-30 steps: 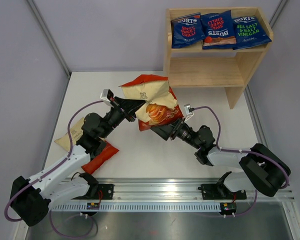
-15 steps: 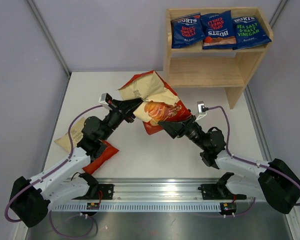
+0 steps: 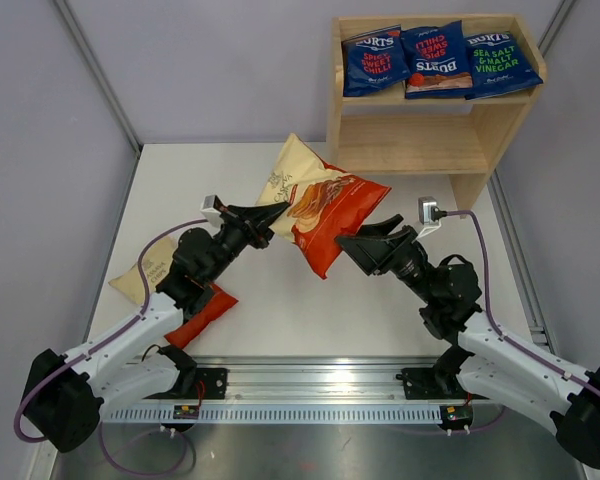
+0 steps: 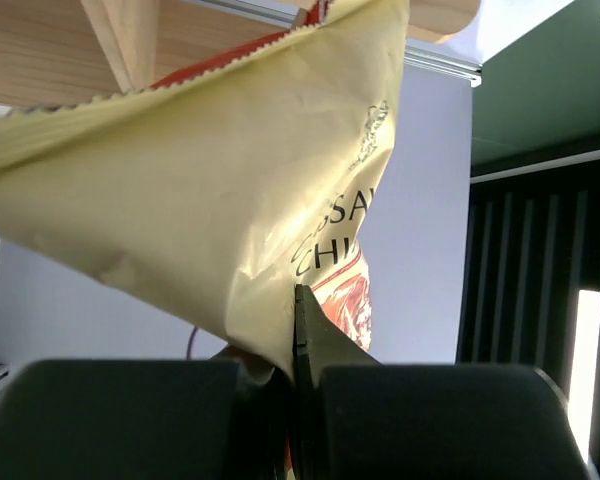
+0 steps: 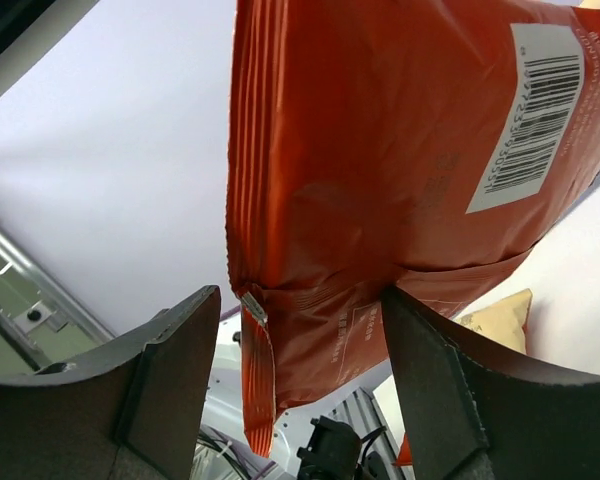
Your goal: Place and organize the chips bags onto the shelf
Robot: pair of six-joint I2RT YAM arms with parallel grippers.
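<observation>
In front of the shelf (image 3: 405, 148), the left pincer (image 3: 278, 212) pinched a cream-topped chips bag (image 3: 325, 205) aloft. The right pincer (image 3: 368, 231) stood spread beside its red end.

Even, diffuse overhead light fills the top view. The white table (image 3: 270, 310) is bright but not blown out, shadows under the arms are faint and soft-edged, and focus is sharp throughout. The brushed metal strip (image 3: 310, 445) at 6 o'clock carries a dull sheen. In the left wrist view a washed-out white patch sits at 1 o'clock, and the left end effector (image 4: 295, 320) is a black blur at 6 o'clock. The right wrist view is bright: the white barcode label (image 5: 525, 120) reads crisply, while the right end effector (image 5: 300, 320) is dark and soft at 5 and 7 o'clock.
</observation>
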